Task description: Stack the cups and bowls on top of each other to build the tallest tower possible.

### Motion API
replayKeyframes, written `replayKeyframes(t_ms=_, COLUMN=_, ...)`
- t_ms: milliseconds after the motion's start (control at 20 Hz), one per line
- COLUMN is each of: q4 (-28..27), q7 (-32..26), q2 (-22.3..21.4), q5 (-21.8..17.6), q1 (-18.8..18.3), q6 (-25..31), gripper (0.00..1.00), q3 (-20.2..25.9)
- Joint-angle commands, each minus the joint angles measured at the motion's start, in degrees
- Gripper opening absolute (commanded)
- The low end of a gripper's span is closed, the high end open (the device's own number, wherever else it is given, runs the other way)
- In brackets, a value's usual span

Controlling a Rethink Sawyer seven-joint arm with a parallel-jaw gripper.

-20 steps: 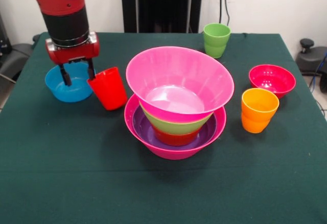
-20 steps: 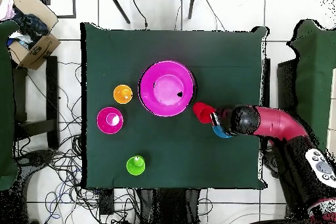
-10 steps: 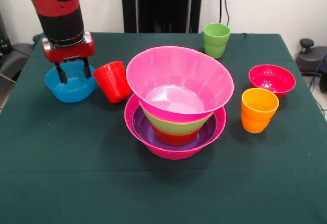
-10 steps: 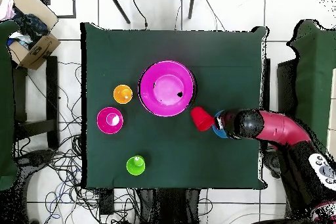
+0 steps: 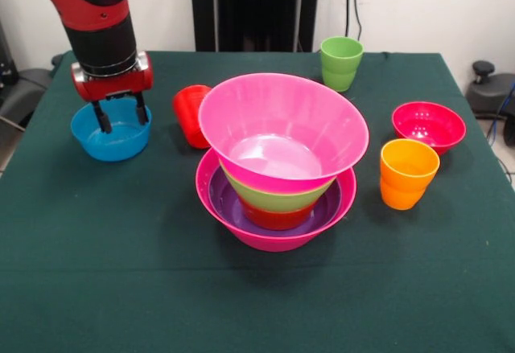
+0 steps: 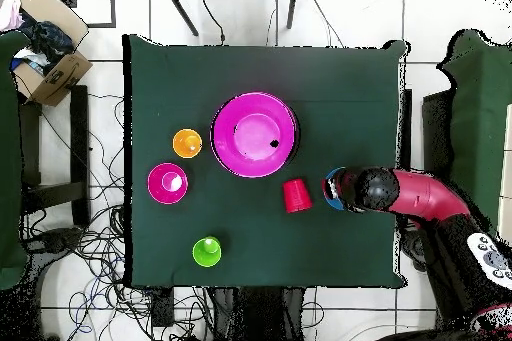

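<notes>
I see my gripper (image 5: 120,116) open and empty above the small blue plastic bowl (image 5: 110,130). The glossy red plastic cup (image 5: 190,115) lies on its side, just off the bowl tower's (image 5: 278,160) left side.

tower (image 5: 278,160): middle of the table (image 5: 96,289)
fallen cup (image 5: 190,115): on its side, just beside the tower
end effector (image 5: 120,116): over a small bowl (image 5: 110,137) near a side edge
two cups, one bowl: opposite side
</notes>
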Motion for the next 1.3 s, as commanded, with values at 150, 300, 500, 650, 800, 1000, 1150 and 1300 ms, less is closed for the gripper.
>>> replayKeyframes(t_ms=150, q4=0.94, q7=-0.71, q2=2.57, q5=-3.02, q1=1.9, q6=-0.36, gripper=1.0, q3=0.01)
replayKeyframes(t_ms=300, q4=1.43, q7=-0.29, q2=2.55, q5=-2.01, q1=1.62, q6=0.31, gripper=1.0, q3=0.22)
replayKeyframes(t_ms=500, q4=1.93, q7=0.31, q2=1.8, q5=-1.18, q1=1.9, q6=1.5, gripper=1.0, q3=0.07)
replayKeyframes(t_ms=650, q4=2.81, q7=1.1, q2=1.33, q5=-0.46, q1=2.02, q6=1.84, gripper=1.0, q3=0.09)
replayKeyframes(t_ms=800, q4=3.91, q7=2.22, q2=1.21, q5=-0.04, q1=1.93, q6=0.98, gripper=1.0, q3=0.09)
replayKeyframes(t_ms=1000, q4=4.82, q7=3.47, q2=1.55, q5=0.24, q1=1.56, q6=-0.6, gripper=1.0, q3=0.08)
replayKeyframes(t_ms=1150, q4=5.64, q7=4.1, q2=1.47, q5=0.63, q1=1.28, q6=-1.05, gripper=1.0, q3=0.12)
replayKeyframes(t_ms=1300, q4=6.02, q7=4.43, q2=1.2, q5=0.94, q1=1.36, q6=-0.78, gripper=1.0, q3=0.06)
